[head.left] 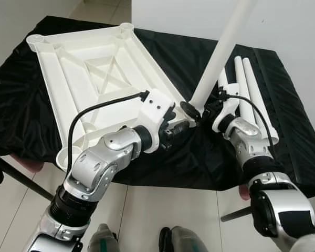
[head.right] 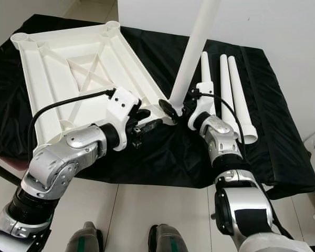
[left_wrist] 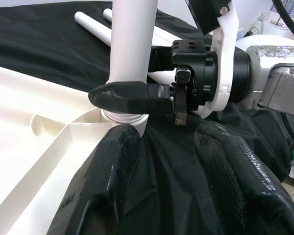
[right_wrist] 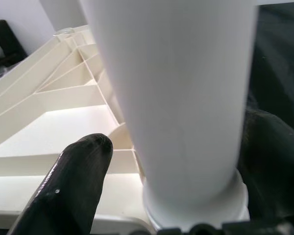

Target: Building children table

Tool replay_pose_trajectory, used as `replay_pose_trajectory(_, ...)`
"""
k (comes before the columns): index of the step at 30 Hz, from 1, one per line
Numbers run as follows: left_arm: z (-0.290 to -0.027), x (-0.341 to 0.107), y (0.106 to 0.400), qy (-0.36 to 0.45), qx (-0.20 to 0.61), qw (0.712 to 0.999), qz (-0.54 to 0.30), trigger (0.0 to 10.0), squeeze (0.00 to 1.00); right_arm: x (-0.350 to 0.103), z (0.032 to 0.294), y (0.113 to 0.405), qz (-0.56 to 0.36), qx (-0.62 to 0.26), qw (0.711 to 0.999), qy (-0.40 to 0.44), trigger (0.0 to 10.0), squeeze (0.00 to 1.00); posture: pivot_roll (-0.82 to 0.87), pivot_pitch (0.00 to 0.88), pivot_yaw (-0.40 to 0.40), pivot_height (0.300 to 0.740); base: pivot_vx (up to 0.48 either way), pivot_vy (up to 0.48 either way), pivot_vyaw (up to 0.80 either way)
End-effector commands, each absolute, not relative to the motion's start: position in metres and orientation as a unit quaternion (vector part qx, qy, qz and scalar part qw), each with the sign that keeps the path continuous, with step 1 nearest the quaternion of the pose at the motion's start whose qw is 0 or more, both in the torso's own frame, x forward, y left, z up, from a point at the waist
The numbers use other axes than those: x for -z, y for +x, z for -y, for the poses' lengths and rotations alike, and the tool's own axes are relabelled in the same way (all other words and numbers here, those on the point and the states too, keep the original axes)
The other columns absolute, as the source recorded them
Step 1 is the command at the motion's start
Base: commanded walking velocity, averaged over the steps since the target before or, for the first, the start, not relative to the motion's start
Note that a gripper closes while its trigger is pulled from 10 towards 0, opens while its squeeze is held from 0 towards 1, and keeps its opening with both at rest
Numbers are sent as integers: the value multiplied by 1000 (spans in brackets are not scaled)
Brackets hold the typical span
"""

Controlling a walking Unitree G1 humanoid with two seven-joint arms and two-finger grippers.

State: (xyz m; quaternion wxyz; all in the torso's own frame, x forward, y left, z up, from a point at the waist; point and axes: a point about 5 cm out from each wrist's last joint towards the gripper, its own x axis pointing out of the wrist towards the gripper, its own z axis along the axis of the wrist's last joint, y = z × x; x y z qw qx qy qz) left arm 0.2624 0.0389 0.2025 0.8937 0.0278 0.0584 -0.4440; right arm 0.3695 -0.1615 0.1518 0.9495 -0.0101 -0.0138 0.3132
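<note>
- Top end of the standing table leg [head.left: 220,50] is cut off by the frame edge in both eye views; its foot is half hidden behind the right gripper's fingers.
- Corner socket [left_wrist: 122,117] where the leg meets the tabletop is mostly covered by black fingers; can't tell how deep the leg sits in it.
- Far corners of the black cloth [head.left: 283,105] show in both eye views.
- Right gripper [head.left: 195,113]: fingers open around the leg near its base, one finger [right_wrist: 68,191] on each side of the tube, just above the socket collar.
- Left gripper [head.right: 147,123]: at the tabletop's near right corner, right beside the leg base; fingers [left_wrist: 108,176] spread apart in the left wrist view, nothing between them but cloth, tips close to the corner rim; contact with the rim not clear.
- Tabletop [head.left: 94,68]: white, lying upside down on the cloth, ribbed underside up, long axis running away from the robot and slightly left.
- Standing leg: long axis close to upright, tilted up and away to the right, base at the tabletop's near right corner.
- Three spare legs [head.right: 228,89] lie flat side by side on the cloth right of the tabletop, long axes pointing away from the robot.
</note>
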Motion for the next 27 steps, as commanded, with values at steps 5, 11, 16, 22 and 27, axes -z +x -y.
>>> replay_pose_trajectory(5,-36,-203,258,25,478,876,-58,10000,0,-150,165,371,12,-309,951,-7,0,0,35,40,-60,740,0,0,0)
replay_pose_trajectory(11,-34,-203,257,23,480,875,-58,10000,0,-149,168,371,14,-322,947,-2,0,0,33,41,-63,740,0,0,0)
replay_pose_trajectory(16,-34,-203,256,22,481,875,-58,10000,0,-146,169,370,10,-318,948,0,0,0,31,43,-62,740,0,0,0)
replay_pose_trajectory(22,-33,-203,256,21,481,874,-58,10000,0,-140,161,367,12,-304,953,10,10000,0,24,46,-65,740,0,0,0)
replay_pose_trajectory(27,-32,-203,256,20,482,874,-57,10000,0,-137,157,366,16,-280,960,6,10000,0,20,48,-68,740,0,0,0)
